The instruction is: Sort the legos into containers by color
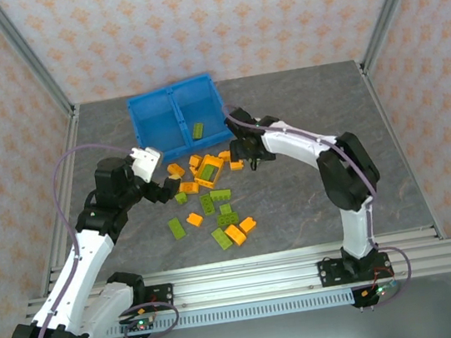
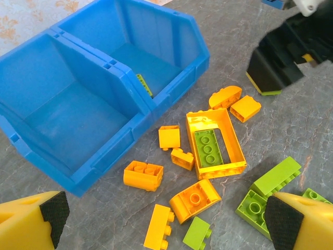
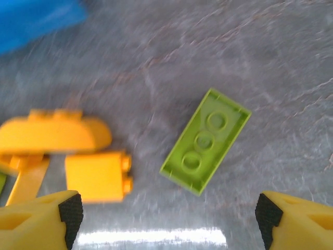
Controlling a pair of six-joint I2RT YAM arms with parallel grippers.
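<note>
My R pincer (image 3: 169,213) apart over upturned green brick (image 3: 204,140), ungripped. Next, I judge: lower, clamp, carry to blue bin (image 3: 36,21), 11 o'clock.

Legos (image 2: 143,174) are noted as orange and lime-green. The bin (image 2: 125,88) is noted as blue, the table (image 2: 291,130) as mottled grey.

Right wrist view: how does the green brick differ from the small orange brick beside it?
The green brick is longer than the small orange brick. The green brick lies upside down, hollow underside up; the small orange brick lies on its side, studs sideways. Both rest on the table, unheld.
</note>
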